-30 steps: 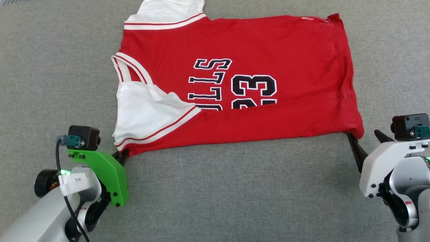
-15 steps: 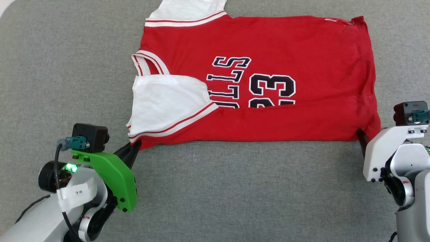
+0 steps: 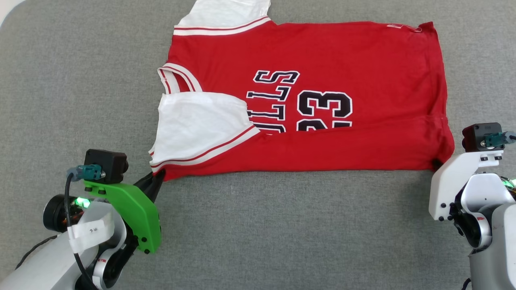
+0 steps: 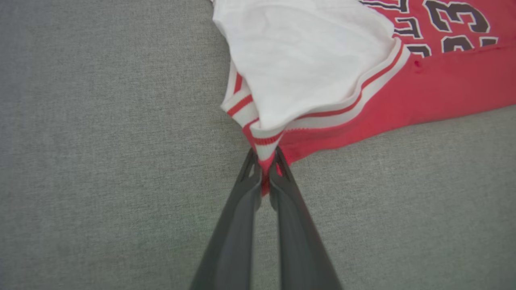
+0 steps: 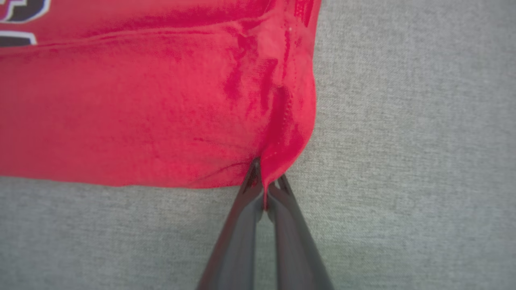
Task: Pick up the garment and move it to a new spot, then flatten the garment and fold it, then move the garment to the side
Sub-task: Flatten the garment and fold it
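Grey counter (image 3: 282, 233), both near corners caught!
Now the right pincer (image 5: 266, 191) clamps the garment (image 3: 375, 68) at 4 o'clock; the left pincer (image 4: 265, 171) pinches its 8 o'clock corner. Fold looks ready.

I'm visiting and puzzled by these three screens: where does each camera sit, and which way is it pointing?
Head view: on the robot's head, facing forward and down at the jersey on grey cloth; the green left wrist mount and white right wrist mount show.
Left wrist view: on the left wrist, looking along the left fingers, shut on the jersey's striped sleeve corner.
Right wrist view: on the right wrist, looking along the right fingers, shut on a red hem corner.
Head and left wrist views share the white sleeve.
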